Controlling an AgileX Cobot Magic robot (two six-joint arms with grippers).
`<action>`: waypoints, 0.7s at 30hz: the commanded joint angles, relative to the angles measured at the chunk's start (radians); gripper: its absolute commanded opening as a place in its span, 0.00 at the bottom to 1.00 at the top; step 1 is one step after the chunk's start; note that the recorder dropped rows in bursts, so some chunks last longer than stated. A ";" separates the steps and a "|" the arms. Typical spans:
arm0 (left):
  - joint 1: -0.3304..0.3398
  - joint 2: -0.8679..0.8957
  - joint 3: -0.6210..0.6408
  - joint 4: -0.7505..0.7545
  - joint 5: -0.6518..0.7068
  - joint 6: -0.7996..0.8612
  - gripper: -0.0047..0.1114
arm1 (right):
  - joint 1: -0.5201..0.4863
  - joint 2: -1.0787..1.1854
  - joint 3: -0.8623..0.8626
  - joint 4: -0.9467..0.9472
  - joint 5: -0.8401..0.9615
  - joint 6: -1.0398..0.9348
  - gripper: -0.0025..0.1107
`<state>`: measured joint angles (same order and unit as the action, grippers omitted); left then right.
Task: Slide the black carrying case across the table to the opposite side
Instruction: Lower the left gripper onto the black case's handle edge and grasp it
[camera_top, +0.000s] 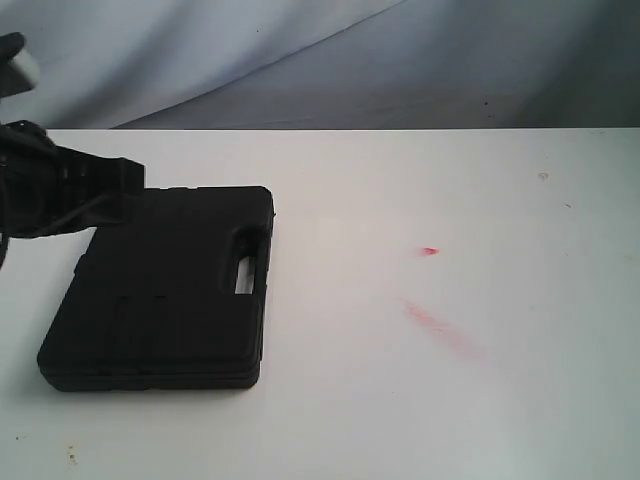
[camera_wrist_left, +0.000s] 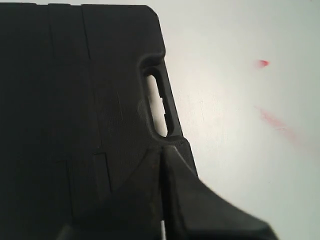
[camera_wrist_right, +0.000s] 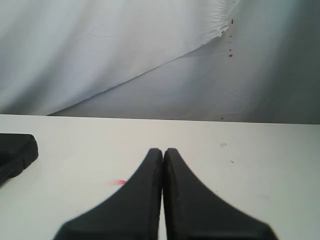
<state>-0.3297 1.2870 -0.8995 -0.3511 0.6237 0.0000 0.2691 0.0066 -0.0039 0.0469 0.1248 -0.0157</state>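
The black carrying case (camera_top: 165, 290) lies flat on the left part of the white table (camera_top: 420, 400), its handle slot (camera_top: 246, 275) facing the middle. My left gripper (camera_top: 135, 185) is shut, with nothing between its fingers, and sits at the case's far left corner, over its lid. In the left wrist view the shut fingertips (camera_wrist_left: 162, 150) hang high above the case (camera_wrist_left: 75, 100) near the handle slot (camera_wrist_left: 159, 102). The right gripper (camera_wrist_right: 163, 151) is shut and empty above bare table; it does not show in the exterior view. A corner of the case (camera_wrist_right: 15, 150) appears in the right wrist view.
Red smears (camera_top: 440, 328) and a small red mark (camera_top: 429, 251) stain the tabletop right of the case. A grey cloth backdrop (camera_top: 350, 60) hangs behind the table's far edge. A small speck (camera_top: 543, 176) lies at the far right.
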 joint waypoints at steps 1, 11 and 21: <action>-0.081 0.092 -0.067 0.135 -0.022 -0.153 0.04 | -0.004 -0.007 0.004 -0.004 -0.001 0.002 0.02; -0.187 0.293 -0.194 0.236 -0.012 -0.306 0.04 | -0.004 -0.007 0.004 -0.004 -0.001 0.002 0.02; -0.228 0.514 -0.380 0.264 0.083 -0.386 0.04 | -0.004 -0.007 0.004 -0.004 -0.001 0.002 0.02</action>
<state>-0.5513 1.7543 -1.2356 -0.1053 0.6800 -0.3491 0.2691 0.0066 -0.0039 0.0469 0.1248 -0.0157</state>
